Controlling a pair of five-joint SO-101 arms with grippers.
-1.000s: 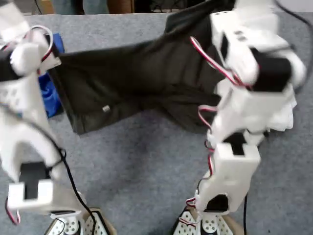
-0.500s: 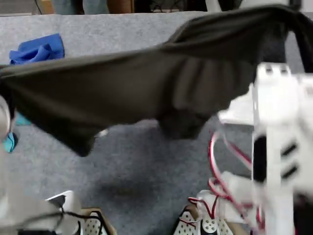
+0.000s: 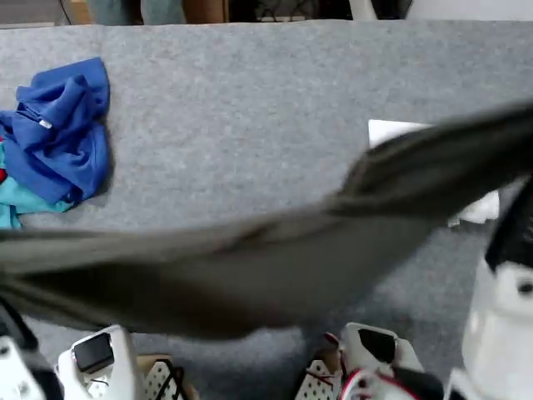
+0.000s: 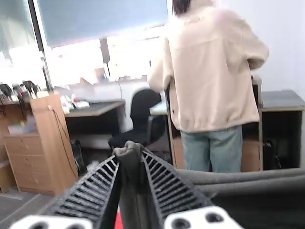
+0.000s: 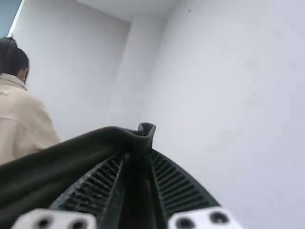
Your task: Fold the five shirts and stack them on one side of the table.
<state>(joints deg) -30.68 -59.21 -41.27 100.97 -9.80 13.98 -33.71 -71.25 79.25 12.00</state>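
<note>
1. A crumpled blue shirt [image 3: 58, 133] lies at the far left of the grey bench [image 3: 250, 92], on top of a teal garment [image 3: 15, 204].
2. A white shirt [image 3: 398, 132] lies at the right of the bench, largely hidden behind the dark shirt [image 3: 250, 271]; it may be more than one piece.
3. The dark shirt hangs above the bench, stretched in a band across the high view from left to right.
4. The left pincer [image 4: 130, 162] is clamped tight on a bunched fold of the dark shirt.
5. The right pincer [image 5: 138, 152] is likewise closed on a pinch of the same shirt.
6. Both wrists are held high, their cameras facing out into the room.
</note>
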